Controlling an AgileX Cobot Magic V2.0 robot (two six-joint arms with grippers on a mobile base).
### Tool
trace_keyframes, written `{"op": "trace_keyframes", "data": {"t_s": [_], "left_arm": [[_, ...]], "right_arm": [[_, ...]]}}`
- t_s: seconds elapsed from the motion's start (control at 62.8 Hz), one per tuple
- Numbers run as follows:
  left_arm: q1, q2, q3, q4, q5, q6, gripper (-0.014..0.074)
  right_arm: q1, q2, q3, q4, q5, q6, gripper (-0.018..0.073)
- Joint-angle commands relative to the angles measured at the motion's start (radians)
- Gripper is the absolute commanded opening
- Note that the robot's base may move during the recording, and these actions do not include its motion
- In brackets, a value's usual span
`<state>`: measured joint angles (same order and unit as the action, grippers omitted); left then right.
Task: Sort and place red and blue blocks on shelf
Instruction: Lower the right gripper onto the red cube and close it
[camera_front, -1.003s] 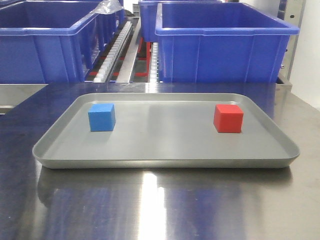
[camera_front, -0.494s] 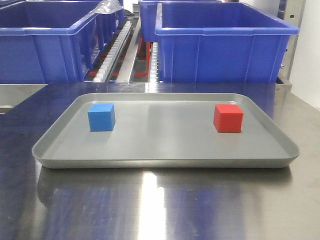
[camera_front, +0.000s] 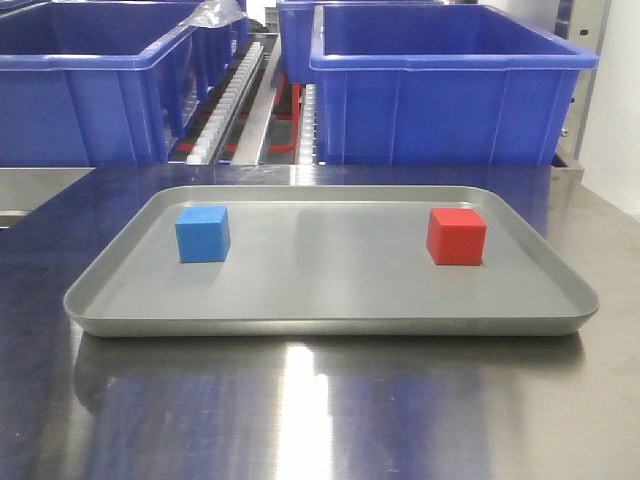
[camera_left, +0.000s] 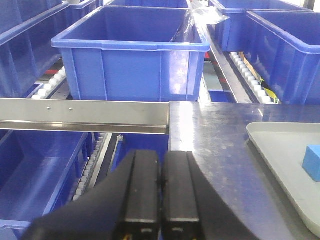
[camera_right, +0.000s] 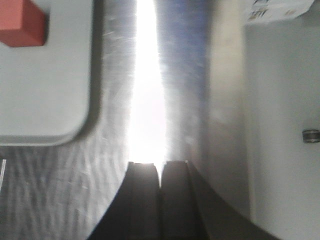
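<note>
The blue block (camera_front: 203, 234) sits on the left of a shallow grey tray (camera_front: 330, 325), and the red block (camera_front: 456, 236) on its right. From the left wrist, the blue block (camera_left: 313, 162) shows at the far right edge; my left gripper (camera_left: 161, 154) is shut and empty, well left of it, over the table's left edge. The shelf rail (camera_left: 82, 114) with two small screws runs ahead of it. My right gripper (camera_right: 160, 164) is shut and empty above the steel table, right of the tray corner; the red block (camera_right: 21, 22) lies at upper left.
Large blue bins (camera_front: 450, 90) (camera_front: 90, 95) line the rack behind the tray, with roller tracks (camera_front: 235, 100) between them. More bins (camera_left: 132, 50) and a lower bin (camera_left: 40, 170) fill the left wrist view. The steel table (camera_front: 320, 410) has a bright glare strip (camera_right: 146, 90).
</note>
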<state>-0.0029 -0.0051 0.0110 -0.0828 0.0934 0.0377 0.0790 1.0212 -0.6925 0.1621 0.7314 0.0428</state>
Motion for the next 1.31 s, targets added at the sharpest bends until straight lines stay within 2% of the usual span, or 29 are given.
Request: {"op": "trace_keyframes", "data": {"t_s": [0.0,0.08,0.159,0.255,0.303,0.334,0.462,0.669,0.764,0.923,1.29], "left_arm": [[-0.006,-0.018,0.025,0.000,-0.078,-0.008,0.0125],[-0.006,-0.018,0.025,0.000,-0.078,-0.008,0.0125],[-0.006,-0.018,0.025,0.000,-0.078,-0.008,0.0125],[-0.006,-0.018,0.025,0.000,-0.078,-0.008,0.0125],[-0.006,-0.018,0.025,0.000,-0.078,-0.008,0.0125],[-0.006,-0.018,0.025,0.000,-0.078,-0.008,0.0125],[-0.006,-0.018,0.025,0.000,-0.078,-0.008,0.0125],[-0.006,-0.018,0.025,0.000,-0.078,-0.008,0.0125],[-0.006,-0.018,0.025,0.000,-0.078,-0.008,0.0125],[-0.006,-0.018,0.025,0.000,-0.078,-0.008,0.0125],[-0.006,-0.018,0.025,0.000,-0.078,-0.008,0.0125]], "right_arm": [[0.060,0.083,-0.103,-0.020,-0.028,0.051,0.0060],[0.118,0.159,-0.162,-0.038,-0.025,0.090,0.0071],[0.170,0.231,-0.218,-0.041,-0.022,0.110,0.0160],[0.227,0.318,-0.295,-0.044,-0.009,0.118,0.0428],[0.253,0.357,-0.330,-0.053,-0.002,0.120,0.0594],[0.265,0.379,-0.352,-0.055,0.008,0.120,0.0653],[0.312,0.470,-0.465,-0.056,0.121,0.145,0.0615],[0.357,0.615,-0.675,-0.121,0.299,0.327,0.0615],[0.368,0.665,-0.745,-0.144,0.320,0.379,0.0615],[0.381,0.732,-0.843,-0.171,0.338,0.381,0.0615],[0.381,0.836,-0.868,-0.203,0.297,0.381,0.0615]]}}
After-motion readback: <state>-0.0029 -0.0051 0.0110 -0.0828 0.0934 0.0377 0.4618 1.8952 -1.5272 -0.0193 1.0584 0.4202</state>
